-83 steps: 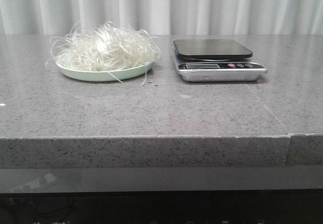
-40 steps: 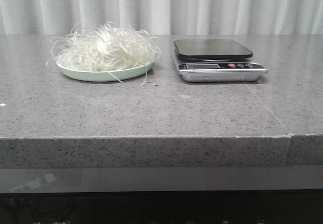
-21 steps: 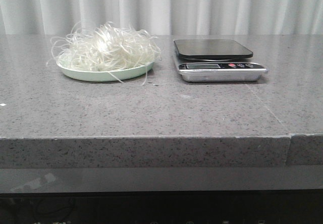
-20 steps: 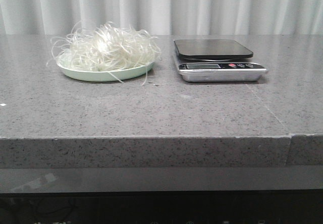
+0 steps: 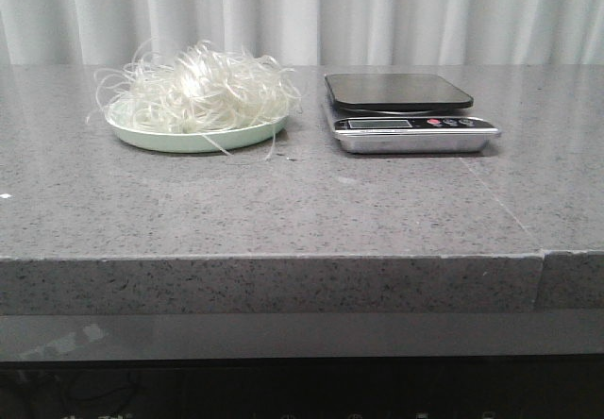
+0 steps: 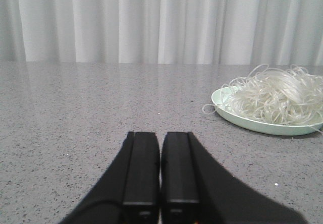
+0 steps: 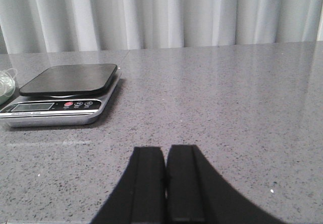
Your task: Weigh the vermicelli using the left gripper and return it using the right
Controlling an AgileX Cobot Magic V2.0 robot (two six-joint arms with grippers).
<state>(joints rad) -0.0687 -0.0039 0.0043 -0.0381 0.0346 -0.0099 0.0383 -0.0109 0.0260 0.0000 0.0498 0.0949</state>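
Observation:
The vermicelli is a fluffy whitish heap on a pale green plate at the back left of the grey counter. It also shows in the left wrist view on the plate. A kitchen scale with a black platform stands to the right of the plate and is bare; it shows in the right wrist view too. My left gripper is shut and empty, low over the counter, well short of the plate. My right gripper is shut and empty, short of the scale. Neither gripper shows in the front view.
The grey speckled counter has a front edge near the camera and a seam at the right. White curtains hang behind the counter.

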